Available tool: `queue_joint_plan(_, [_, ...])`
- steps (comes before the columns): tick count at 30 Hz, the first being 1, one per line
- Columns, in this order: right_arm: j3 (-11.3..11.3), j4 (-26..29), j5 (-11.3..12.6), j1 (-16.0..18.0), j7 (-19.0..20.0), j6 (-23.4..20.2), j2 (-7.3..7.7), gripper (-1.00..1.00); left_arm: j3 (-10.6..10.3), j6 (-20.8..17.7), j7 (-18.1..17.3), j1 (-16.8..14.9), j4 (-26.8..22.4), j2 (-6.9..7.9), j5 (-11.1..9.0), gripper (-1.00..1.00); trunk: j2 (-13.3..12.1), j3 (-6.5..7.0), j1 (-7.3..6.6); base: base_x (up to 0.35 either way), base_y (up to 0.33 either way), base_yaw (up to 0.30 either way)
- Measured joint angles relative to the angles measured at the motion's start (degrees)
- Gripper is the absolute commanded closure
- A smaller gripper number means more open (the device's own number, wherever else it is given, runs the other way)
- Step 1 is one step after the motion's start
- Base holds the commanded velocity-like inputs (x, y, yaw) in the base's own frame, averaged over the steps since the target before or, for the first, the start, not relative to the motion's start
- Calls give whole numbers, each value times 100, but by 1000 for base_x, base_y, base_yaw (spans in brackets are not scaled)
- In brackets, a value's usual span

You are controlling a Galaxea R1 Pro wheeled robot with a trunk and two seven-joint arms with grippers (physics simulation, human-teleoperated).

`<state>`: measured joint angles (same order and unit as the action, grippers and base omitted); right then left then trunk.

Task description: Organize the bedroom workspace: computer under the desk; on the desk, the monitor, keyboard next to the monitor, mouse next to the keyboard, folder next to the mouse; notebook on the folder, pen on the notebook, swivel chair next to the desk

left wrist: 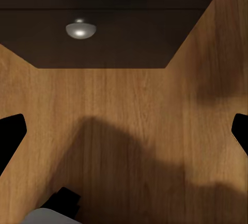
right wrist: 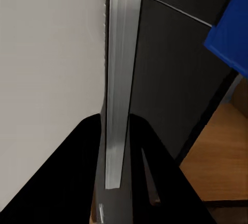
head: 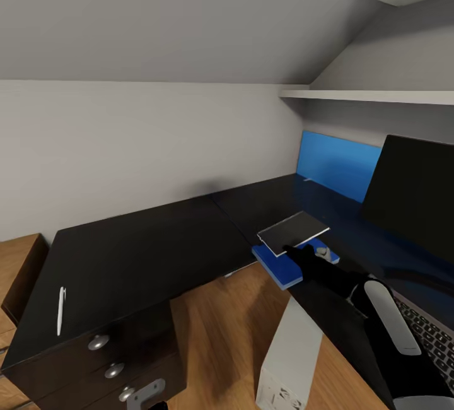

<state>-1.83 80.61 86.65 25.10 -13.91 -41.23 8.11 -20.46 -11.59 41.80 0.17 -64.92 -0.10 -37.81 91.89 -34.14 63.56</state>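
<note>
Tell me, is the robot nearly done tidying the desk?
About halfway. Done: the monitor, keyboard and blue folder are on the desk. In hand: the right gripper holds the grey notebook, tilted over the folder. Left: set the notebook down flat, then probably fetch the pen from the desk's other end and lay it on top.
</note>
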Motion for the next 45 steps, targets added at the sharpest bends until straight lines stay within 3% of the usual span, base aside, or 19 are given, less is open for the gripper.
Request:
queue_joint_plan(8, [-138, -470, -29, 0, 290, -1, -1, 100, -1, 0, 0, -4, 0, 0, 8, -100, 0, 0, 1, 14, 0, 0])
queue_joint_plan(13, [-216, -611, 17, 1, 311, 7, -2, 100, -114, 7, 0, -4, -6, 9, 7, -100, 0, 0, 1, 1, 0, 0])
queue_joint_plan(45, [-241, -676, 26, 1, 313, 8, -11, 100, -192, 11, 0, -2, -9, 17, 5, -100, 0, 0, 1, 0, 0, 0])
